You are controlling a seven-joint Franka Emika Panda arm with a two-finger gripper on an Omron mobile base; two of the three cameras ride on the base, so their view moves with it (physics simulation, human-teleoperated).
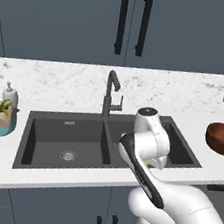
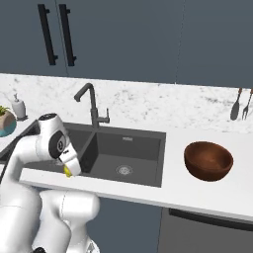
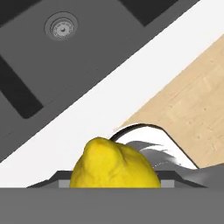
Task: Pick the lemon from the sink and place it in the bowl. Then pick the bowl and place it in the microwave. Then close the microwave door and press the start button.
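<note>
Marbled white bench [image 1: 58, 78] runs under dark grey cabinets, with the charcoal double sink [image 1: 64, 142] set into it at mid-frame. Tool [image 2: 68, 171] sits low at the left of the right base view, over the bench's front lip rather than over a basin, clamped on the lemon [image 3: 114, 166]. Judged: fruit is lifted clear of the sink and carried high so it can pass over the rim toward the bowl [image 2: 208, 160].

Bowl stands empty on the bench at centre right of that view, well apart from the tool, past the sink's right edge.

Hand view gives the grip plainly: lemon at bottom centre, a round drain [image 3: 62, 27] upper left, wooden floor at right. Right base view shows only a yellow sliver at the fingertips; left base view hides most of it behind the wrist.
</note>
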